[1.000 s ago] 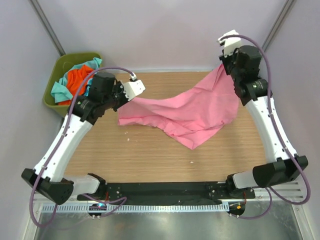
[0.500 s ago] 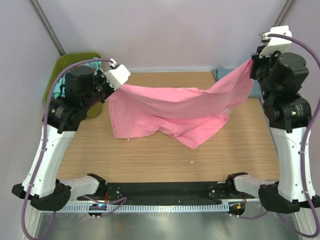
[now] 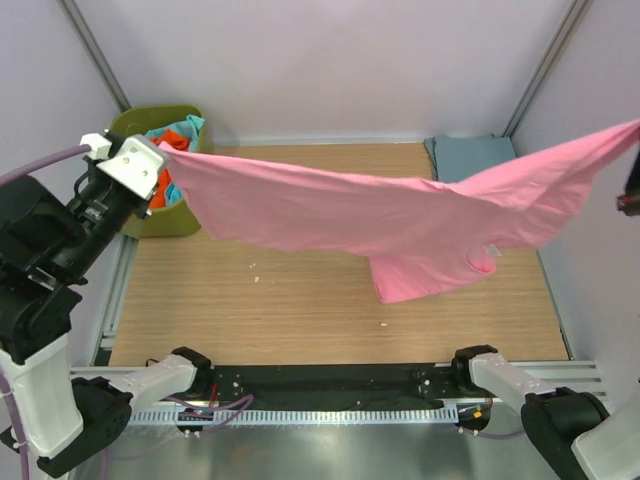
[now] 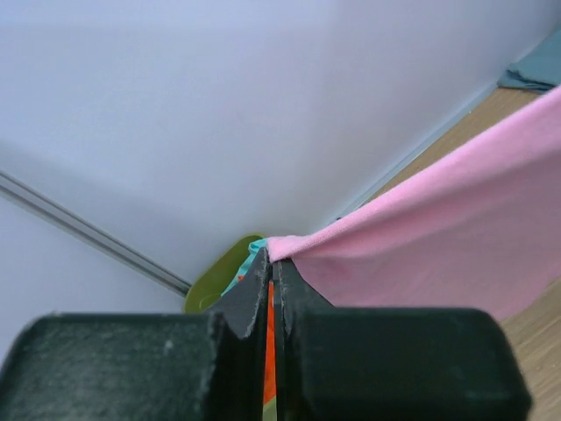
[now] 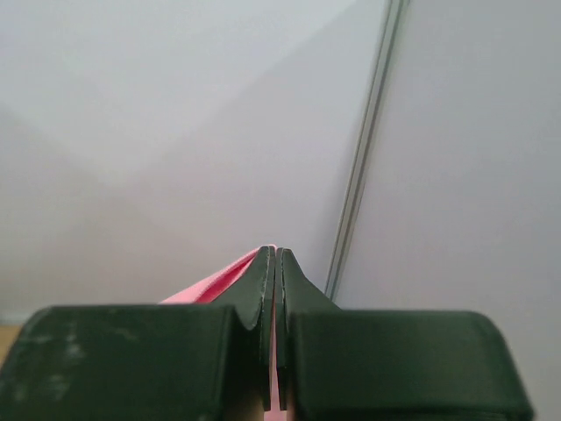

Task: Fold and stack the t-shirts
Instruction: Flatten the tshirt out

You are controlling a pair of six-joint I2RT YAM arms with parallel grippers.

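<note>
The pink t-shirt (image 3: 400, 215) hangs stretched in the air across the whole table, its lower part drooping at centre right. My left gripper (image 3: 158, 150) is shut on its left corner, high above the bin; the wrist view shows the pink hem (image 4: 438, 228) pinched at my left gripper's tips (image 4: 270, 259). My right gripper (image 5: 276, 254) is shut on the other corner, with pink cloth (image 5: 210, 282) between its tips; in the top view it is almost out of frame at the right edge. A folded blue-grey t-shirt (image 3: 470, 155) lies at the back right.
The olive-green bin (image 3: 135, 122) stands at the back left on the table, holding the orange t-shirt (image 3: 172, 138) and the teal t-shirt (image 3: 190, 125). The wooden table (image 3: 300, 310) has metal rails along its sides. White walls close in on three sides.
Both arms have risen and moved apart, left arm leftward and right arm rightward. The pink t-shirt has come off the table and is now pulled out wide in the air.
</note>
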